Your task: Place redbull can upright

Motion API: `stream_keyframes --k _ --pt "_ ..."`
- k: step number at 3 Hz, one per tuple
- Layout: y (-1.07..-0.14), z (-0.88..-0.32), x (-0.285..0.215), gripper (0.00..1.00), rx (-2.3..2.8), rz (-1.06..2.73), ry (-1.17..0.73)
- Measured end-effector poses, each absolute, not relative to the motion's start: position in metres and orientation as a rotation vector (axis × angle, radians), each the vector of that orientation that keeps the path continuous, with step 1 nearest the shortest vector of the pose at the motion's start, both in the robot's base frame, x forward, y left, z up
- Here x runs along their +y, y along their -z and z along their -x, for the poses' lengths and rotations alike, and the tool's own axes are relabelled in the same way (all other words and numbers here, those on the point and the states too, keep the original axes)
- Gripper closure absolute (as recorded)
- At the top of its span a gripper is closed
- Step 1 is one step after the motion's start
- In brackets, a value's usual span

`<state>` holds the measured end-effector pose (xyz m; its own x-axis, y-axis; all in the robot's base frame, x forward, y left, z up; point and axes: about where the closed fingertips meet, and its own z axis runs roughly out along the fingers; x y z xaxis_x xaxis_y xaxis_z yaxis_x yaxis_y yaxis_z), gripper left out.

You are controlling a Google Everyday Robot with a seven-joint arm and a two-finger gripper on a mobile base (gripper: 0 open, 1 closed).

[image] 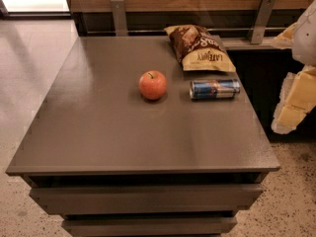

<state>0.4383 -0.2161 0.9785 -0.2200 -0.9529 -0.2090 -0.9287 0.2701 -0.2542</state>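
The redbull can (215, 89) lies on its side on the grey table (108, 132), right of centre, its long axis running left to right. Its blue and silver panels and a small red-orange mark face up. My gripper (292, 105) shows as white and yellow parts at the right edge of the camera view, off the table's right side and apart from the can, holding nothing that I can see.
A red apple (152, 85) stands just left of the can. A brown-and-yellow chip bag (199, 47) lies behind the can near the back edge. A wooden wall with metal brackets (119, 17) runs behind the table. Drawers (143, 197) front the table below.
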Motion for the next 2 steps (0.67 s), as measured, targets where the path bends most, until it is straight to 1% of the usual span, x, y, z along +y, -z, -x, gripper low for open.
stream_keyframes --k 2 --pt "-0.9794 -0.4417 -0.214 0.0 2.193 1.768 0.115"
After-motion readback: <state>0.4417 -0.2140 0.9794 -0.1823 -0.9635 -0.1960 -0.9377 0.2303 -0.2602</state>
